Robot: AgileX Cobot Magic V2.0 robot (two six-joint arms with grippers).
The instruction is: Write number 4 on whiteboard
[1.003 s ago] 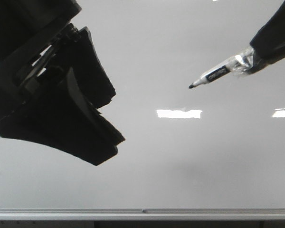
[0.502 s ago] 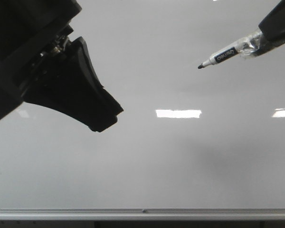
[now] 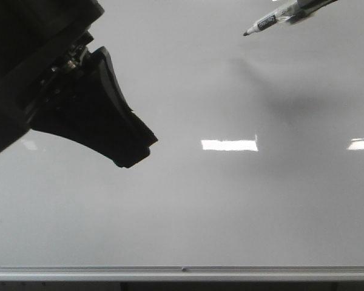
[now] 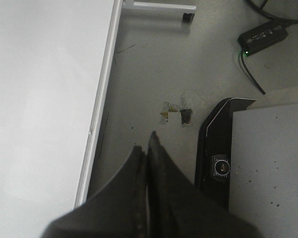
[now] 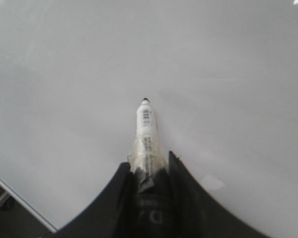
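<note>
No stroke of the number 4 can be seen on the whiteboard (image 3: pixel 230 206), whose glossy pale surface fills the front view, with a silver rail (image 3: pixel 182 272) along its lower edge and two bright glares (image 3: pixel 229 145) across the middle. One marker (image 3: pixel 273 20) is seen at the upper right of the front view, its black tip pointed down and to the left, near the board; whether the tip touches the surface cannot be told. A soft shadow (image 3: pixel 297 103) is cast on the board below it. In the right wrist view the marker (image 5: pixel 147 139), wrapped in clear tape, is clamped between the fingers of the right gripper (image 5: pixel 148 168). The left gripper (image 3: pixel 118 148) is held at the left of the front view, in front of the board; in the left wrist view its fingers (image 4: pixel 139 168) are pressed together on nothing, above a grey floor (image 4: pixel 159 69) beside the board's edge (image 4: pixel 97 114). A black adapter (image 4: pixel 263 37) with a green light lies on that floor.
</note>
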